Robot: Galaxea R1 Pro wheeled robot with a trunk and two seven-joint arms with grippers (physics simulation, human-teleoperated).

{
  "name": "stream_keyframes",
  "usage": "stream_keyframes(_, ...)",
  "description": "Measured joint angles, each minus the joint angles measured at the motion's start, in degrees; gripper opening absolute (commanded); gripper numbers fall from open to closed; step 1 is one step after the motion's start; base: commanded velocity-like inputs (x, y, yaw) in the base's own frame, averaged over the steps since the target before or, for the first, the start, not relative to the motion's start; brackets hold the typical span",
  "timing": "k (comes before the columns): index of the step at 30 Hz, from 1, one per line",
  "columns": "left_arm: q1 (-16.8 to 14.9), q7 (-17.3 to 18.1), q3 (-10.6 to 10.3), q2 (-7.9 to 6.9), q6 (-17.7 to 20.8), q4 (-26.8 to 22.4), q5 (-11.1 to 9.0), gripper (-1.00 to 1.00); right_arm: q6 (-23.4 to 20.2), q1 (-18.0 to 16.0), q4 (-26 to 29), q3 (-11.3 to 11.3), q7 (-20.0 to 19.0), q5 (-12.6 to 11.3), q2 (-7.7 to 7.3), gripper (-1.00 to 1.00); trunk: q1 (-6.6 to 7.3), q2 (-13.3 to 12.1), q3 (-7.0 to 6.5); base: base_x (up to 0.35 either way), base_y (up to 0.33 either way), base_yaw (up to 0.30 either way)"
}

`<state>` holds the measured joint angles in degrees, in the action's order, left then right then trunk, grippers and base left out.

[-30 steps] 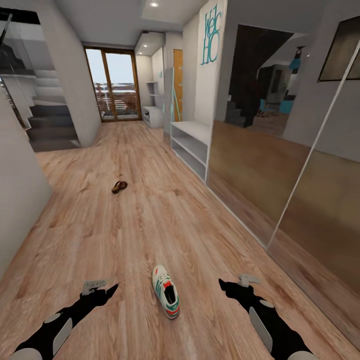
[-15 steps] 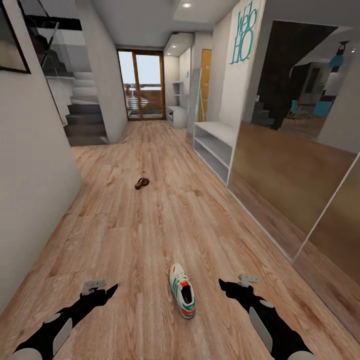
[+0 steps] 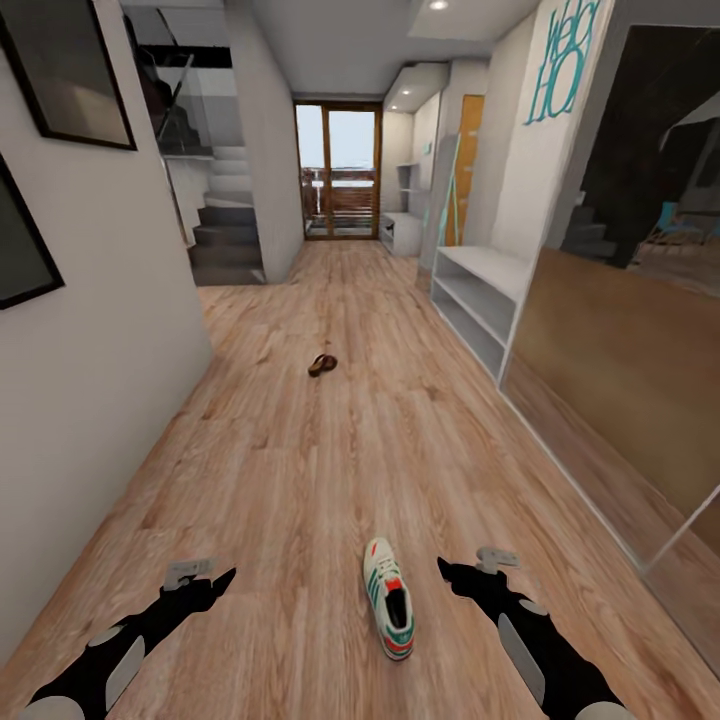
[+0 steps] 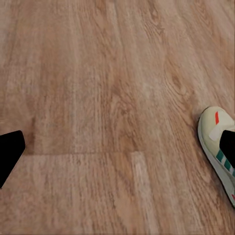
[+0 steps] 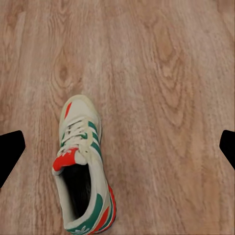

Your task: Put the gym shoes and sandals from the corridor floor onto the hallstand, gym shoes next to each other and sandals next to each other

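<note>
One gym shoe (image 3: 389, 598) is lying on the corridor floor (image 3: 300, 480) between the two arms, nearer the right end effector (image 3: 452, 571), toe pointing down the corridor. A sandal (image 3: 321, 365) is sitting well ahead, mid-floor. Hallstand (image 3: 402, 232) is standing far down on the right, past a white bench (image 3: 478, 300). Left end effector (image 3: 222, 577) and right one are both hovering spread apart, gripping nothing.
</note>
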<state>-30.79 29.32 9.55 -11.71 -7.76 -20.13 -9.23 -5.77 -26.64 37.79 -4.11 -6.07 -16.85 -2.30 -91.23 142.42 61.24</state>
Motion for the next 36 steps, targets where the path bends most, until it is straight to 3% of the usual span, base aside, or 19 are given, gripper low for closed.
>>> stream_keyframes(19,0.0,0.0,0.0,0.00,0.0,0.0,0.0,1.00,0.0,0.0,0.0,0.0,0.0,0.0,0.00,1.00,-0.02,0.0,0.00,0.029,-0.025,0.289)
stream_keyframes(36,0.0,0.1,-0.1,0.01,0.0,-0.2,0.1,1.00,0.0,0.0,0.0,0.0,0.0,0.0,-0.01,1.00,-0.02,0.0,0.00,0.000,0.000,0.028)
